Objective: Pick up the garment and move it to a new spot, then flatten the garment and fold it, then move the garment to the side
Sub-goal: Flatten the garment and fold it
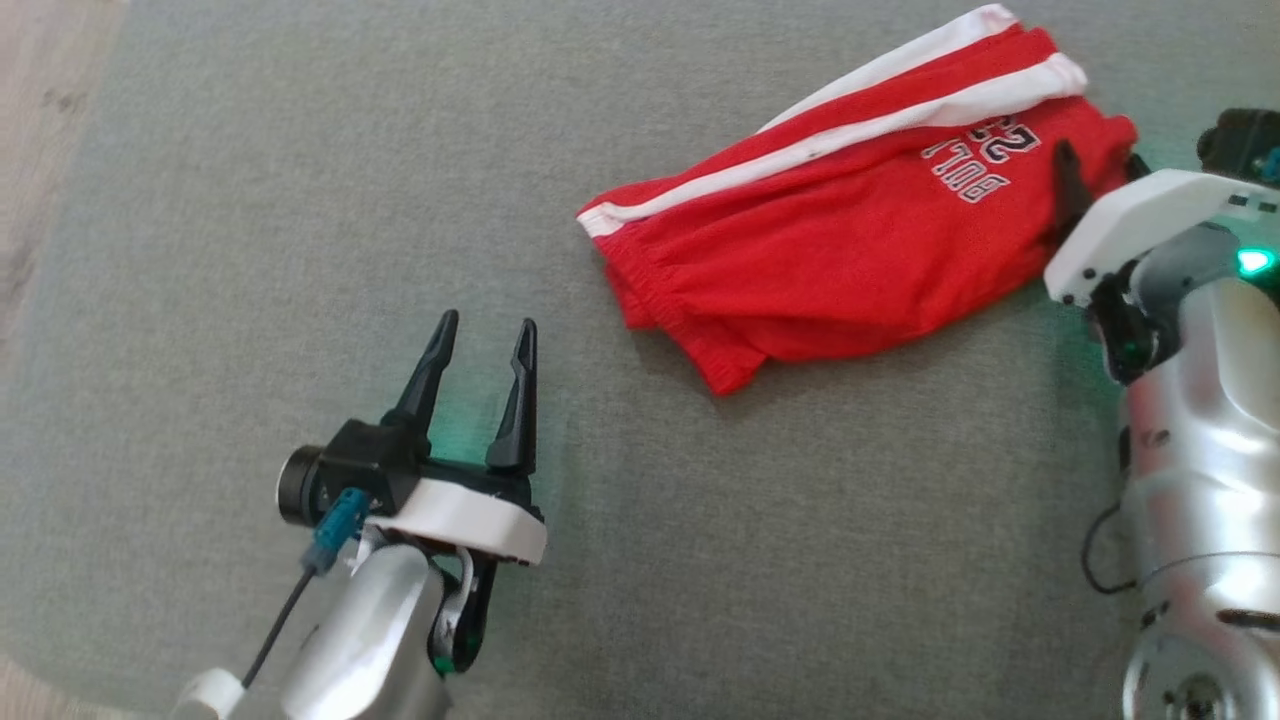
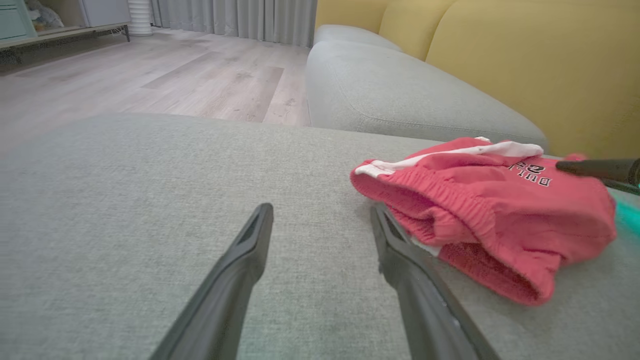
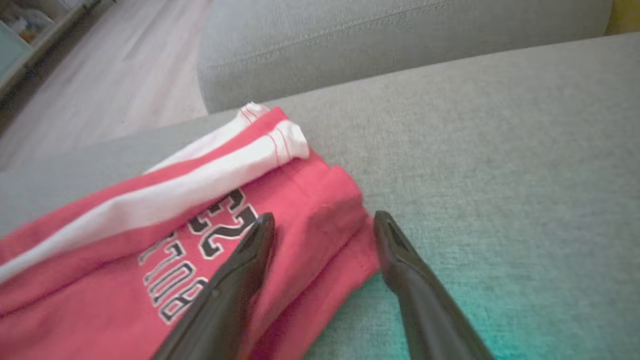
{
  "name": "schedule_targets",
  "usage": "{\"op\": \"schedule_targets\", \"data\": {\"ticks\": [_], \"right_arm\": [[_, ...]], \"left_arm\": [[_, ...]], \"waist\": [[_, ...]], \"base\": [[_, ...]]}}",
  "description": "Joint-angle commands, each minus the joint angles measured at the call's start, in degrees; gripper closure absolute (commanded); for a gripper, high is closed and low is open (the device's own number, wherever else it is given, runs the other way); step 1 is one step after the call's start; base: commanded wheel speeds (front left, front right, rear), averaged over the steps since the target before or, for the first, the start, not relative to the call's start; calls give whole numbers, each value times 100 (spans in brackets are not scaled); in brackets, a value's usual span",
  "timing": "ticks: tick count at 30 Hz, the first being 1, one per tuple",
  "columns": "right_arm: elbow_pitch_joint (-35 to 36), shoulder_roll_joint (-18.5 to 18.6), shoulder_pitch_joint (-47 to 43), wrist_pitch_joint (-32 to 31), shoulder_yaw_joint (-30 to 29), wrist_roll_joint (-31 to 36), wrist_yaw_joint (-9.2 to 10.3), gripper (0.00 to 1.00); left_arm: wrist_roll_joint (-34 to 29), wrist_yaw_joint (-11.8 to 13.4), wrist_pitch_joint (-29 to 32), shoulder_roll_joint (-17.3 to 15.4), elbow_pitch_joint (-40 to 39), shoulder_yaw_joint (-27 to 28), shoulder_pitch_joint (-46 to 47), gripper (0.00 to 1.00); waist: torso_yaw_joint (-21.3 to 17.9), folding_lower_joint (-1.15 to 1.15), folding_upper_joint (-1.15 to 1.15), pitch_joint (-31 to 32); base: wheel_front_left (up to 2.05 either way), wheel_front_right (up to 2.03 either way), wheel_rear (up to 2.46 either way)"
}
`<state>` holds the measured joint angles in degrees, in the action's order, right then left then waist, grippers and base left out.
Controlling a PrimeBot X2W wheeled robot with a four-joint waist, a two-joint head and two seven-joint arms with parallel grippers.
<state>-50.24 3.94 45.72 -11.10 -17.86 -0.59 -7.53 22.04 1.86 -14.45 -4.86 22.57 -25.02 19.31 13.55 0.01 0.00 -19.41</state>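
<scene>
The garment [image 1: 830, 250] is a pair of red shorts with white side stripes and black-and-white lettering, lying folded on the grey cushion [image 1: 300, 200]. My left gripper [image 1: 486, 325] stands open over bare cushion, a short way left of the elastic waistband; in the left wrist view the garment [image 2: 490, 215] lies just right of that gripper [image 2: 321, 210]. My right gripper [image 1: 1098, 160] is open at the shorts' right end. In the right wrist view the gripper [image 3: 324, 217] straddles the garment's [image 3: 125, 260] hem corner, one finger over the lettering, the other over grey cushion. Nothing is gripped.
Wooden floor [image 1: 40, 120] borders the cushion on the left. A second grey seat cushion [image 2: 400, 95] and a yellow backrest [image 2: 550, 60] lie beyond the garment. Grey curtains [image 2: 235, 17] hang across the room.
</scene>
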Motion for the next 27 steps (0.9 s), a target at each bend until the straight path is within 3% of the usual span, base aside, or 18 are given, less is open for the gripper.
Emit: {"op": "schedule_targets", "data": {"ticks": [1, 8, 9, 10, 19, 27], "right_arm": [[112, 10, 199, 25, 57, 126, 4, 0], [-608, 11, 428, 55, -447, 947, 4, 0], [-700, -2, 445, 59, -472, 990, 4, 85], [-765, -14, 459, 110, -497, 1020, 4, 100], [-1104, -90, 391, 1132, -388, 765, 4, 100], [-1141, -104, -309, 1773, -241, -1, 4, 100]], "left_arm": [[-52, -36, -54, -40, -128, 244, 204, 0], [-152, -114, -54, 31, -69, 351, 195, 0], [-164, -123, -54, 39, -57, 365, 191, 0], [-176, -128, -54, 48, -45, 380, 188, 0], [-263, -157, -55, 86, 76, 528, 45, 0], [-327, -163, -55, 105, 131, 591, -217, 0]], "waist": [[52, -1, 0, -39], [125, -1, 0, -77], [124, -1, 0, -68], [116, -1, 0, -53], [-181, -1, 0, 324], [-569, -1, 0, 823]], "base": [[0, 0, 0], [0, 0, 0], [0, 0, 0], [0, 0, 0], [0, 0, 0], [0, 0, 0]]}}
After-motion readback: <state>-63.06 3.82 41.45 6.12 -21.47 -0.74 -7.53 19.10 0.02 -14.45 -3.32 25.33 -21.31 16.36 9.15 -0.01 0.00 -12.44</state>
